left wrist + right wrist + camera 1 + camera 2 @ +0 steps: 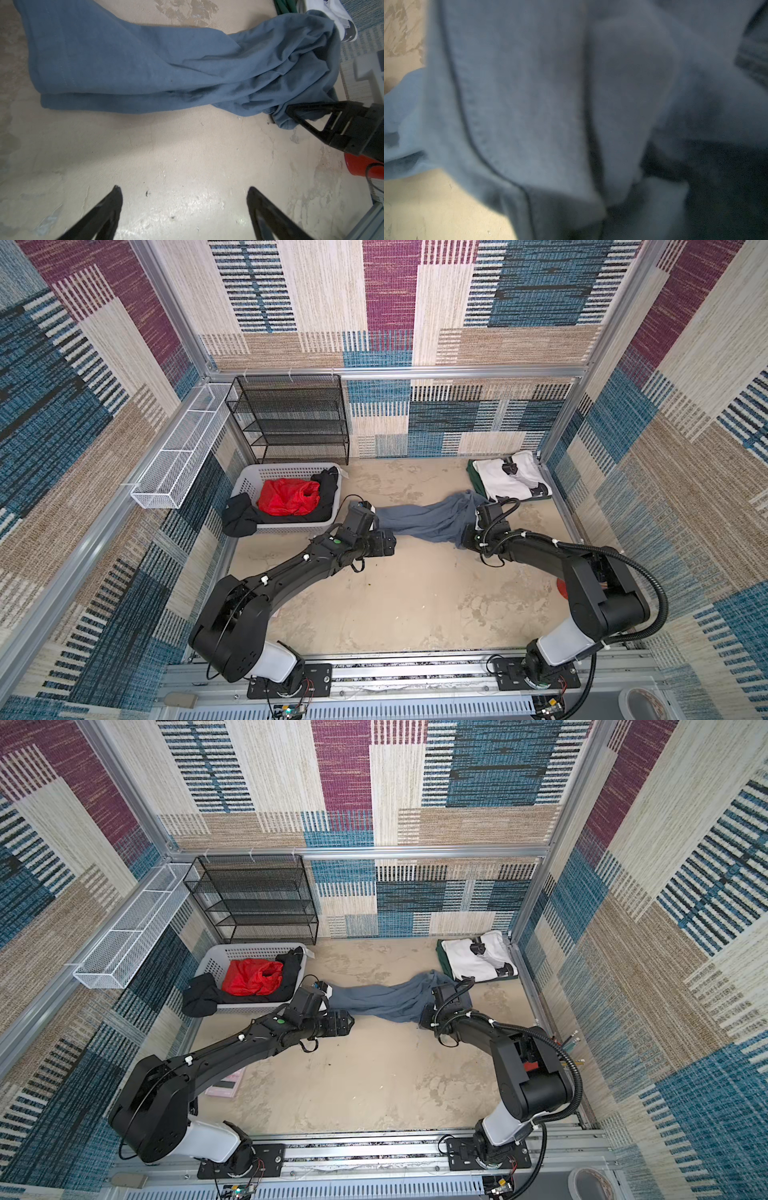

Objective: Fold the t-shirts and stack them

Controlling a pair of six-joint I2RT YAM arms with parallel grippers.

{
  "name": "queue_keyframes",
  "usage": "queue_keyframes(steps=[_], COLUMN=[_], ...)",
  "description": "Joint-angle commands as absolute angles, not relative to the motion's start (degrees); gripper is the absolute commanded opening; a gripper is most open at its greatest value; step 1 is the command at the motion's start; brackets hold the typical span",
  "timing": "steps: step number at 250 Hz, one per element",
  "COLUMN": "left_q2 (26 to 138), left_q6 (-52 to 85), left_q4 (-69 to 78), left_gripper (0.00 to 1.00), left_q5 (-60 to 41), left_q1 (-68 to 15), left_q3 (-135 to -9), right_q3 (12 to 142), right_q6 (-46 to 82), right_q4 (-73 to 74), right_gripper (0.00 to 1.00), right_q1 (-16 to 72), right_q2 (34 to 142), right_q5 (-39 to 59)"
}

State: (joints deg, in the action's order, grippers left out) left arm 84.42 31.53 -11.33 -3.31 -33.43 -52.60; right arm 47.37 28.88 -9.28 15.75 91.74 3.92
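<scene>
At the left of the table [395, 605], by the back wall: a white basket [291, 466] with red cloth [289, 497] inside and black cloth [241, 514] spilling over the rim, untouched for now. Just right of it, the left gripper [185, 193], fingers spread wide over bare tabletop, holding nothing, near the front edge of the grey shirt [419, 518] but apart from it.

Across the middle, the grey shirt itself, drawn out into a long twisted band: flat and doubled at the left end, bunched and rumpled at the right. At that right end, the right gripper [284, 113], closed on a gathered corner of the shirt, to judge by the cloth pinched at the fingertip; mostly blurred grey cloth in the right wrist view.

Further right, in the back corner, a folded white shirt [505, 485] with black patches, lying on a folded green shirt [475, 483].

Seemingly the spreading step for the third shirt, ahead of any fold. Next, probably: take the free left end with the left gripper, then pull both ends apart to undo the twist and lay flat. Calls for a low approach, a catch on the hem only, and a path clear of the stack.
</scene>
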Motion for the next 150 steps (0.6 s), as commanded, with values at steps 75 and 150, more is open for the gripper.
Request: queue_keyframes(steps=[75, 150], left_q2=[86.4, 89.0], left_q6=[31.2, 32.1], left_q4=[-9.3, -5.9], left_gripper=[0.89, 0.84], left_q5=[-5.4, -8.0], left_q1=[-33.6, -34.1], left_q3=[-53.6, -54.8], right_q3=[55.3, 61.8], right_q6=[27.4, 29.5], right_q4=[-18.2, -23.0], right_gripper=[0.00, 0.00], right_q1=[15.8, 15.7], right_q2=[75.8, 65.3], right_q5=[14.2, 17.3])
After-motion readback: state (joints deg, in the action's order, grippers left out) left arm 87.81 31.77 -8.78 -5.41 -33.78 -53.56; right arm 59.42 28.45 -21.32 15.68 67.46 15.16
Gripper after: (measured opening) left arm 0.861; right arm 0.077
